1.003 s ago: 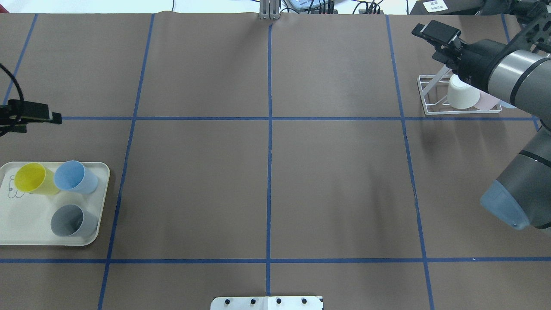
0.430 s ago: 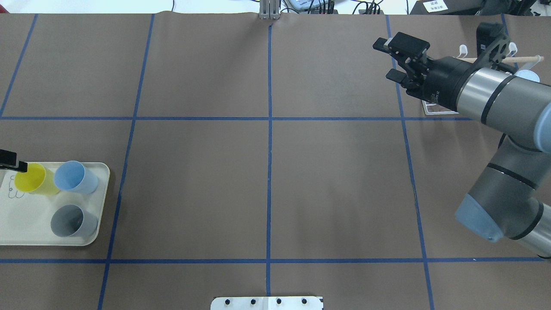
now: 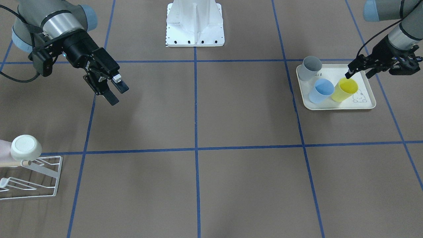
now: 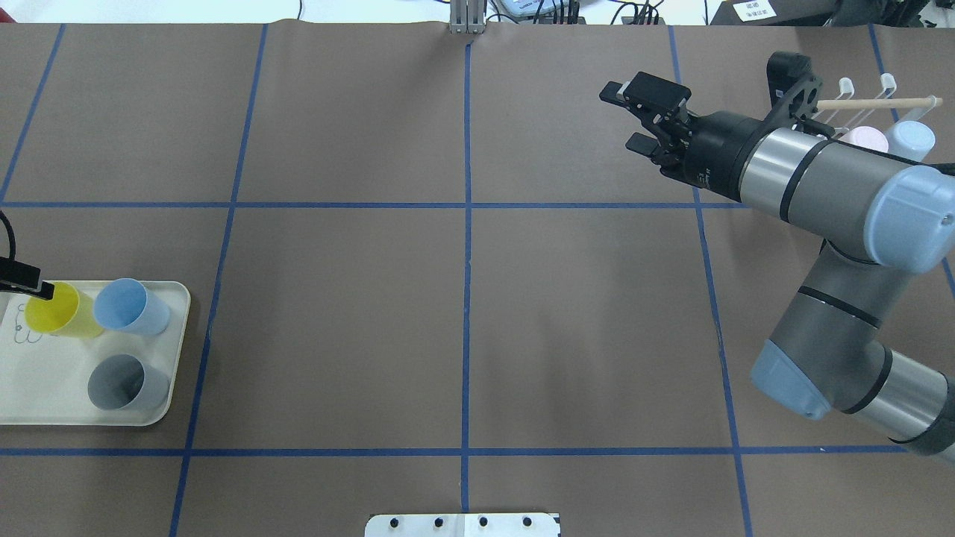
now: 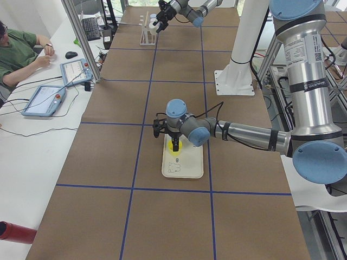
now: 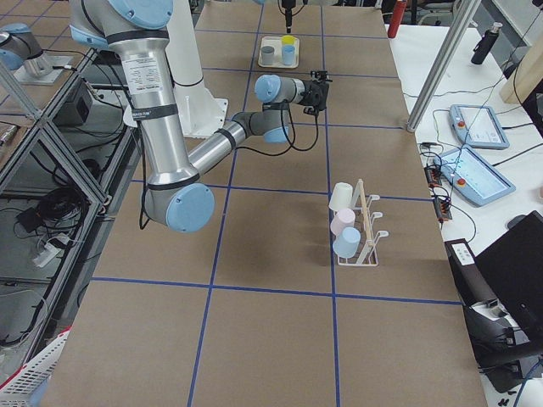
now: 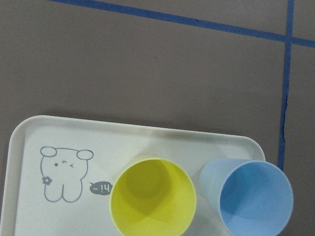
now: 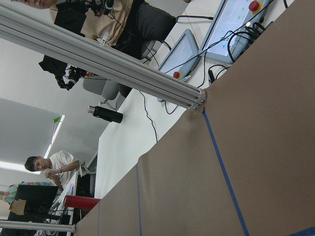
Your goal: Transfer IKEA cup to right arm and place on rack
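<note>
The right claw [image 4: 619, 117] was held spread and empty over the counter [image 4: 462, 313], apart from the rack [image 6: 371, 246]. Its 3 cups [image 6: 344, 222] were shown whole only from the right side. From the front, the left claw [image 3: 358, 74] was seen spread at the yellow cup [image 3: 345, 90] on the tray [image 3: 366, 104].

The yellow IKEA cup [image 4: 52, 309] stood upright, mouth up, on a cream tray [image 4: 45, 399] at the table's left end, just beside a light-blue cup [image 4: 127, 306]. The right arm [image 4: 821, 175], silver-grey with light-blue caps, reached over the table, its gripper [image 4: 621, 118] parted and empty. The white wire rack [image 6: 366, 229] stood at the right end, with three cups [image 6: 344, 222] on its prongs.
</note>
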Motion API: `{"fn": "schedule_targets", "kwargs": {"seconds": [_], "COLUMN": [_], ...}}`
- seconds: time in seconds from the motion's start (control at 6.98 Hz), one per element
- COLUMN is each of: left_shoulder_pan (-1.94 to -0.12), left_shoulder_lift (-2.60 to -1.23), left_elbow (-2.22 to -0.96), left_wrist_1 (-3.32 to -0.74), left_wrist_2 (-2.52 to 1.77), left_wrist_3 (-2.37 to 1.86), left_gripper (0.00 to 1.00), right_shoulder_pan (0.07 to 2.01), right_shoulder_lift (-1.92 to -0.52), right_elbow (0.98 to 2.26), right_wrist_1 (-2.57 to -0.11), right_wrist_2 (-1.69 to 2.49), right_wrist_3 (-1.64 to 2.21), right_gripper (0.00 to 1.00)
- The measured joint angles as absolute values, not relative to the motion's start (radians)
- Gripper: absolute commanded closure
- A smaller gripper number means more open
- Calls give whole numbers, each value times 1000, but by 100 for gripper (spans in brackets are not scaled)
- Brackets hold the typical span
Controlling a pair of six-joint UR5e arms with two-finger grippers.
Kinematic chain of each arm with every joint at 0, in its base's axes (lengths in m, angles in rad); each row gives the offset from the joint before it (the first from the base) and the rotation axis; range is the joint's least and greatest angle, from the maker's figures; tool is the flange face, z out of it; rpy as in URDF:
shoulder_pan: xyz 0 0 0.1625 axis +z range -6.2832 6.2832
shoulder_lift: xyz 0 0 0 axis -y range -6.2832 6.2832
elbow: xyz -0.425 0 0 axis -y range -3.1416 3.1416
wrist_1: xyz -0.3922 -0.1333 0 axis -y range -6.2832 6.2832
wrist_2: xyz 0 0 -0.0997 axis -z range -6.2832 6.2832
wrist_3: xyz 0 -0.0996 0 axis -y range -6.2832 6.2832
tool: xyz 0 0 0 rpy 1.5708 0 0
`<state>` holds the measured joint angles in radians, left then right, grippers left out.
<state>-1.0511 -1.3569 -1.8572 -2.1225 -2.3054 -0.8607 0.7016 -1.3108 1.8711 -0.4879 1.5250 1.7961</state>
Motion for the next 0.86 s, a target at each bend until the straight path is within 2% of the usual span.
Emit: {"fn": "schedule_targets", "kwargs": {"seconds": [0.57,0.86], "left_shoulder_pan": [-1061,-1061], "left_shoulder_lift": [-1373,-1382], "left_elbow": [-1761,-1753], "left_wrist_1": [-2128,-2129], "left_wrist_2": [-2278,-2271], "left_wrist_3": [-803,-802], "left_gripper": [1,6], "right_shoulder_pan": [697,697], "right_shoulder_lift": [-1303,-1302], "right_elbow": [1864,1863], "right_wrist_1": [-488,-488], "right_wrist_2": [1525,1525], "right_wrist_3": [1796,1793], "right_gripper": [1,1]}}
